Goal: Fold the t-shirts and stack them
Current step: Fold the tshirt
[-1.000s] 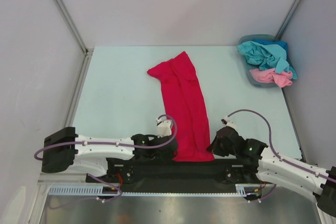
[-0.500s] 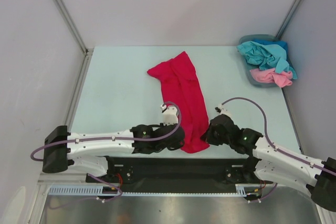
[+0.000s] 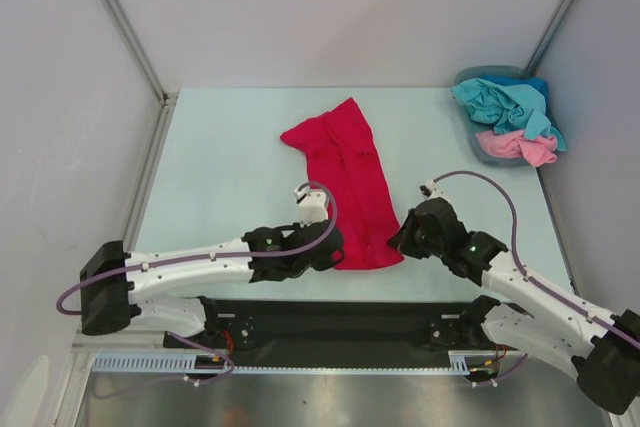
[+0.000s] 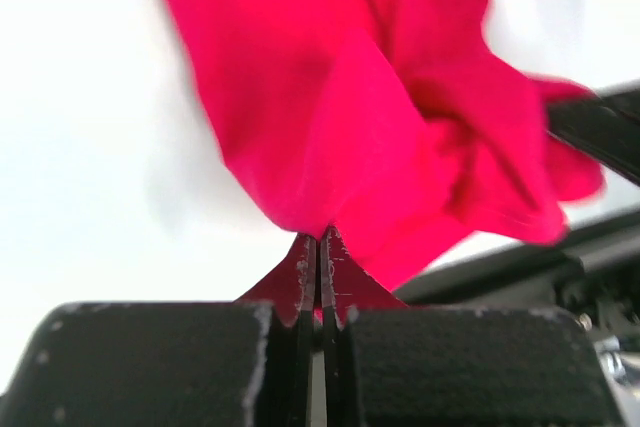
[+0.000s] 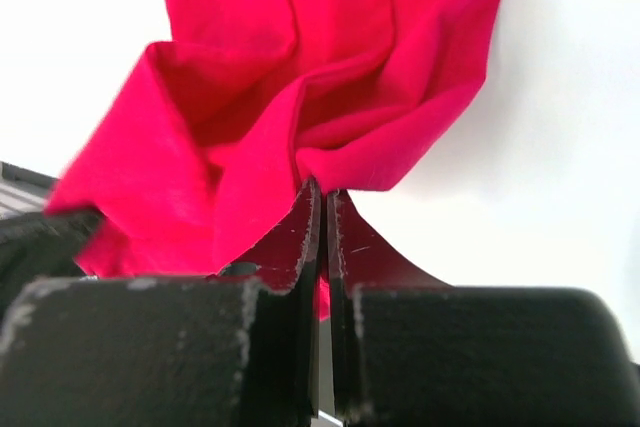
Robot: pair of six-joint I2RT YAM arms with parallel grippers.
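A crimson red t-shirt [image 3: 345,172] lies as a long narrow strip down the middle of the table, its near end lifted and bunched. My left gripper [image 3: 335,247] is shut on the near left corner of that red cloth [image 4: 330,137]. On the other side, my right gripper [image 3: 398,240] is shut on the near right corner [image 5: 330,97]. In both wrist views the jaws pinch a thin fold of cloth. A teal-blue t-shirt [image 3: 505,105] and a light pink one [image 3: 518,147] lie heaped in the basket.
The blue-grey plastic basket [image 3: 468,127] stands at the table's far right corner, by the right wall. Metal frame posts [image 3: 120,22] rise at the back corners. The black base bar [image 3: 340,322] of the arms runs along the near edge.
Both grippers have moved away from the near edge toward the far side, carrying the red t-shirt's near end with them, so the strip is now shorter and its near end bunched.
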